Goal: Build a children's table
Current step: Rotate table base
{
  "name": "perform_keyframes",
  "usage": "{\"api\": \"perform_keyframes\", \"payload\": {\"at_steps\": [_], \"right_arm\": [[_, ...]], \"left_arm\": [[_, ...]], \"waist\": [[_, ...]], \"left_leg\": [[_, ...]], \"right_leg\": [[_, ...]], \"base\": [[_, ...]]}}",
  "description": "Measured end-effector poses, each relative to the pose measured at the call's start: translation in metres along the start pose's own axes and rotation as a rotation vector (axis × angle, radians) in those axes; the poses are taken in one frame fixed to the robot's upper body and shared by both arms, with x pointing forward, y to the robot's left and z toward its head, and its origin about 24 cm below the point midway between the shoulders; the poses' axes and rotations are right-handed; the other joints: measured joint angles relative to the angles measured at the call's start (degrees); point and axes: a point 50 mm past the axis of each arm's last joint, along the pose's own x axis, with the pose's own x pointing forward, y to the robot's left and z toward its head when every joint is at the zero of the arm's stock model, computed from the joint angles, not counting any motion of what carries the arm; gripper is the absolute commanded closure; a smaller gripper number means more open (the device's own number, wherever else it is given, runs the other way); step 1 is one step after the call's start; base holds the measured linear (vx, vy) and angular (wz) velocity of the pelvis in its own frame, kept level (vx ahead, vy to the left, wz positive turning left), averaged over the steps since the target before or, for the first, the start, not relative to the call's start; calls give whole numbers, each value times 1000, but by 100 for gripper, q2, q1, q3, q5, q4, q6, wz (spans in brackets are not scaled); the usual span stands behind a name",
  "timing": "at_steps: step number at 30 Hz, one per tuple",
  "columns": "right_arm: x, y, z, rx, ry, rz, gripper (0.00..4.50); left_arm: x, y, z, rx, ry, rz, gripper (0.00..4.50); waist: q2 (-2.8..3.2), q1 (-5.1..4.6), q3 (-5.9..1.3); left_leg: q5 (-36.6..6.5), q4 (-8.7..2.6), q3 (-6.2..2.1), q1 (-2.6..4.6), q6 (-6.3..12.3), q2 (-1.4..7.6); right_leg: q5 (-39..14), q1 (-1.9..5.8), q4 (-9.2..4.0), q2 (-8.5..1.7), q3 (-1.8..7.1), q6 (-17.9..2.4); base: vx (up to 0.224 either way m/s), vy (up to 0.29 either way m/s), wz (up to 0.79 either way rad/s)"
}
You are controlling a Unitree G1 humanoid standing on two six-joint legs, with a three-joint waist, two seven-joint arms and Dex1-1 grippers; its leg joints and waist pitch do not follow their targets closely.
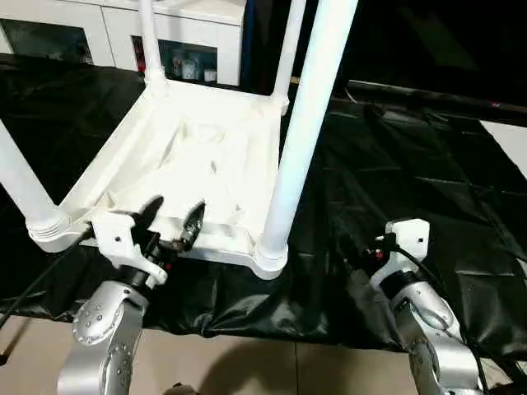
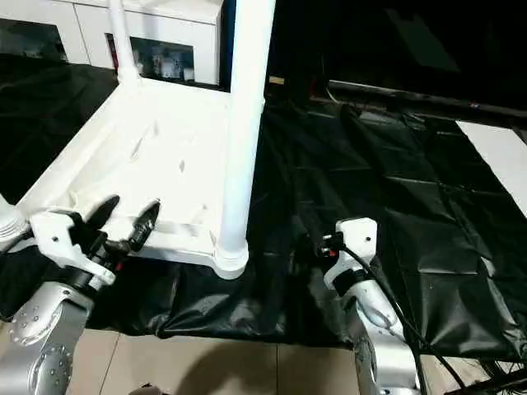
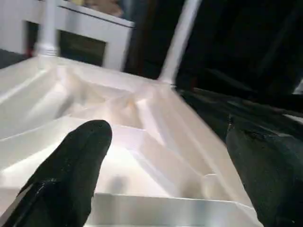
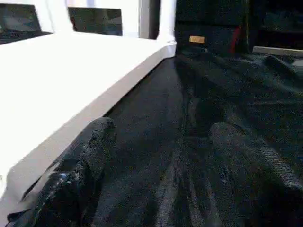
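The white children's table (image 1: 206, 156) lies upside down on the black-covered work table (image 1: 412, 164). Its legs stand up from the corner sockets: one near right (image 1: 305, 123), one near left (image 1: 20, 177), and two at the back (image 1: 148, 37) (image 1: 290, 45). My left gripper (image 1: 177, 207) is open at the near rim of the tabletop, its fingers (image 3: 71, 165) spread over the ribbed underside. My right gripper (image 4: 170, 156) is open low over the black cover, just right of the tabletop's side edge (image 4: 94, 94), holding nothing.
A white cabinet (image 1: 181, 33) stands behind the work table. The black cover is wrinkled and hangs over the front edge (image 1: 247, 304), with tan floor (image 1: 247, 362) below. A light strip (image 1: 510, 140) lies at the far right.
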Motion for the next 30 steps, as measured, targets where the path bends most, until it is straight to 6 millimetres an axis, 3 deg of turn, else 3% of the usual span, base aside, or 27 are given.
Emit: {"api": "perform_keyframes", "payload": {"at_steps": [4, 8, 19, 23, 27, 30], "right_arm": [[-3, -1, 5, -2, -10, -25, 81], [-8, -1, 3, -18, 10, -41, 81], [-6, 4, 4, -37, 13, -99, 81], [-4, 5, 5, -26, 20, -90, 81], [11, 2, 22, -62, -16, -32, 81], [13, 0, 21, -100, 7, 24, 81]], "left_arm": [[3, 11, 0, 45, 0, 124, 9], [2, 18, -2, 49, 27, 144, 9], [17, 24, 0, 146, 113, 138, 9], [21, 22, 2, 144, 115, 75, 9], [33, 22, 3, 116, 127, 3, 9], [38, 21, 6, 122, 139, -120, 9]], "waist": [[4, -1, -1], [19, -10, 3], [305, -27, 6], [309, -25, 4], [309, -21, 4], [257, -1, -9]], "left_leg": [[1, 1, -10, -2, -1, 0], [-1, 1, -12, -8, 0, -3], [1, 5, -33, -5, -1, -6], [1, 5, -34, -6, -1, -6], [1, 20, -35, -5, -1, -6], [2, 16, -38, -7, -2, -4]], "right_leg": [[4, 0, 0, 4, -2, 9], [4, -1, -7, 3, 0, 14], [10, 5, -1, 12, 0, 17], [10, 4, -1, 13, 1, 16], [18, 6, 5, 13, 2, 9], [16, 5, 6, 15, -1, 10]], "base": [[0, 0, 0], [0, 0, 0], [0, 0, 0], [0, 0, 0], [0, 0, 0], [0, 0, 0]]}}
